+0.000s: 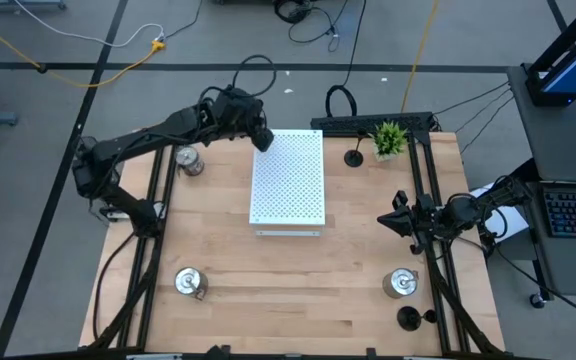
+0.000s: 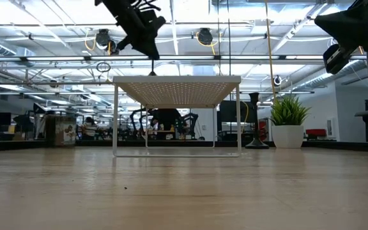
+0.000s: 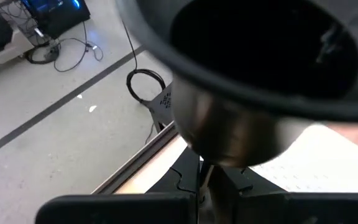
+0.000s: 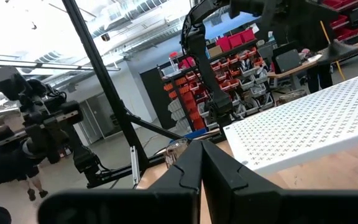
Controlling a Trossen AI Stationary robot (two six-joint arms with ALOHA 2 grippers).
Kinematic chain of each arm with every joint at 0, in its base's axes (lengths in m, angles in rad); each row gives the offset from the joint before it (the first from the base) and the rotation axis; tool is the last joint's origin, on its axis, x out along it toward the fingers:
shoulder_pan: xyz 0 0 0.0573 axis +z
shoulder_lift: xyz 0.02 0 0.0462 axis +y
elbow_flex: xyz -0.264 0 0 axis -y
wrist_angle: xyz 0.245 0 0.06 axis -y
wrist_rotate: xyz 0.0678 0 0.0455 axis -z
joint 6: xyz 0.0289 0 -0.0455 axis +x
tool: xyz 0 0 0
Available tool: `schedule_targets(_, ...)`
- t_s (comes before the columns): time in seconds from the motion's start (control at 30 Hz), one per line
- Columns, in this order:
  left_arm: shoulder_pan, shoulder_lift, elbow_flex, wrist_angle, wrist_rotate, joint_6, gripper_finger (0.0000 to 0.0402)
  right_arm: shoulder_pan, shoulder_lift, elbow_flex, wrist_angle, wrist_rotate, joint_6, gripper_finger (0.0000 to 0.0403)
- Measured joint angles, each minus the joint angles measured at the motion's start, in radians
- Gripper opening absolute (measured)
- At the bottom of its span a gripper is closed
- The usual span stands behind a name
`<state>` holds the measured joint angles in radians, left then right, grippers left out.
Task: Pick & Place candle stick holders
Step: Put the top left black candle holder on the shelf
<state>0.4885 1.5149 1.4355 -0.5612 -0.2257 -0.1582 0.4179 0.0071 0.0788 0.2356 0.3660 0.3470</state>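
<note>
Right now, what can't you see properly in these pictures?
- Left wrist view: the held black candle stick holder fills the picture and hides most of the white board.
- High view: the left arm's own wrist covers the left gripper and what it holds.
- Low view: none of the silver candle stick holders shows; I cannot tell why.

Three silver holders (image 1: 189, 160) (image 1: 188, 283) (image 1: 400, 284) and two black holders (image 1: 354, 157) (image 1: 408, 319) stand on the bench; a third black holder (image 3: 260, 81) hangs upright over the board's corner.
</note>
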Motion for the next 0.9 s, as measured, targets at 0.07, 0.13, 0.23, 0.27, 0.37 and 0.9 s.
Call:
schedule_targets(0.07,0.006,0.020,-0.001,-0.007,0.015,-0.002,0.0012,0.000,0.000,0.000,0.000,0.000,0.000,0.0000)
schedule_targets(0.13,0.004,0.042,-0.003,0.001,0.016,0.004,0.0012,0.000,0.000,0.000,0.000,-0.001,0.000,0.0000)
schedule_targets(0.23,-0.001,0.063,-0.002,0.041,0.020,0.003,0.0012,0.000,0.000,0.000,0.000,-0.001,0.000,0.0000)
schedule_targets(0.27,-0.001,0.065,-0.002,0.051,0.020,0.003,0.0012,0.000,0.000,0.000,0.000,-0.001,0.000,0.0000)
schedule_targets(0.37,-0.007,0.065,-0.002,0.104,0.026,0.005,0.0012,0.000,0.000,0.000,0.000,-0.001,0.000,0.0000)
schedule_targets(0.9,-0.104,0.095,-0.001,0.324,0.098,0.011,0.0012,0.000,0.000,0.000,0.000,0.032,-0.019,0.0000)
